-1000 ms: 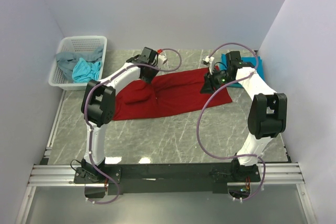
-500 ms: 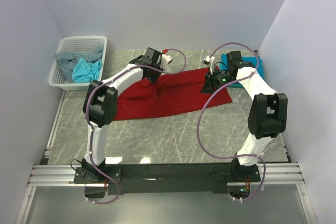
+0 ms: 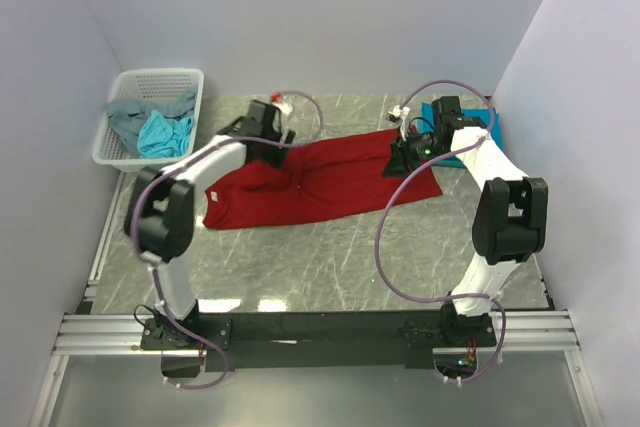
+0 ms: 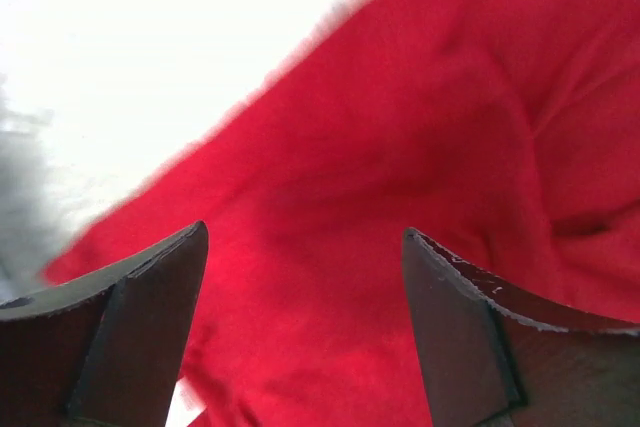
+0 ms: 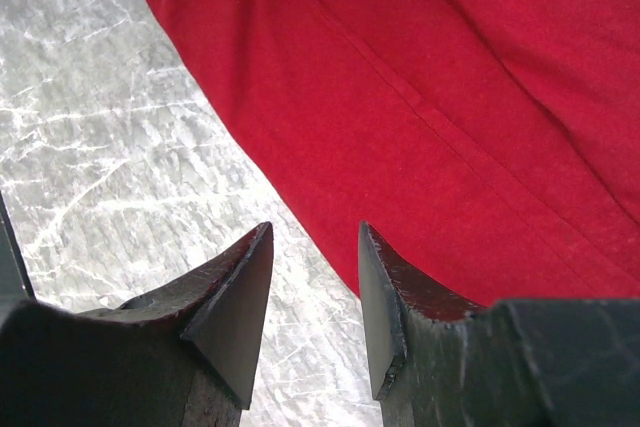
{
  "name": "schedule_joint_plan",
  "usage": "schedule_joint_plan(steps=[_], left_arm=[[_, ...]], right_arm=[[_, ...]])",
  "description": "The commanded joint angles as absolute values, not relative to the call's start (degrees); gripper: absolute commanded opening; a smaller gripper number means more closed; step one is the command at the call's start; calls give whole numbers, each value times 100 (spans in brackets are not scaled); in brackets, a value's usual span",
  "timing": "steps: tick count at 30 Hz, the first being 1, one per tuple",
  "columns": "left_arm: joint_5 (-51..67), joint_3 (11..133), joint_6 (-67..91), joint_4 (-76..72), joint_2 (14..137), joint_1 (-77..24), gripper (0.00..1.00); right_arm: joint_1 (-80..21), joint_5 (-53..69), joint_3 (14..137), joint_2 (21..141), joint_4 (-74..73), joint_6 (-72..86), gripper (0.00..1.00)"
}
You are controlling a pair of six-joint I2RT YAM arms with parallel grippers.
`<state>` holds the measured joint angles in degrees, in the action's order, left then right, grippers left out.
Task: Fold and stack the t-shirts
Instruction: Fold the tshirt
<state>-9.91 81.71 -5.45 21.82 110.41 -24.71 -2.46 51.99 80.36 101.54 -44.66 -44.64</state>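
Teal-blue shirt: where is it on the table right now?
Top view: the teal-blue shirt lies at the far right corner of the table, mostly hidden under the right arm, just beyond the right end of the red shirt.

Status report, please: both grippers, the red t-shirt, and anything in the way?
Left gripper open over the red t-shirt, holding nothing. Right gripper open at its edge, empty. It lies partly spread on the table. Basket apart, far left.

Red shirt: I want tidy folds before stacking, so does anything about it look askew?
Yes. The dark red t-shirt lies slanted on the table, creased through its middle and rumpled at the end nearer the basket; not a neat fold.
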Motion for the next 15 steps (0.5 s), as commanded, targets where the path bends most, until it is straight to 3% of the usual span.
schedule_joint_plan(steps=[1, 8, 10, 14, 15], left_arm=[[-511, 8139, 208, 1432, 9916, -2259, 82], [-45, 7823, 1475, 1749, 9239, -1539, 79], [236, 7316, 1766, 1504, 8687, -1275, 79], [834, 6190, 2179, 854, 7631, -766, 83], [896, 5996, 2258, 757, 7438, -547, 94]], right_arm=[[-202, 5326, 8244, 10178, -4509, -4509, 47], [-333, 5309, 8358, 10283, -4325, -3975, 49], [-631, 5099, 8472, 10362, -3958, -3214, 81], [-1368, 4589, 8841, 10687, -3201, -1919, 85], [-1510, 4510, 8981, 10792, -3077, -1725, 85]])
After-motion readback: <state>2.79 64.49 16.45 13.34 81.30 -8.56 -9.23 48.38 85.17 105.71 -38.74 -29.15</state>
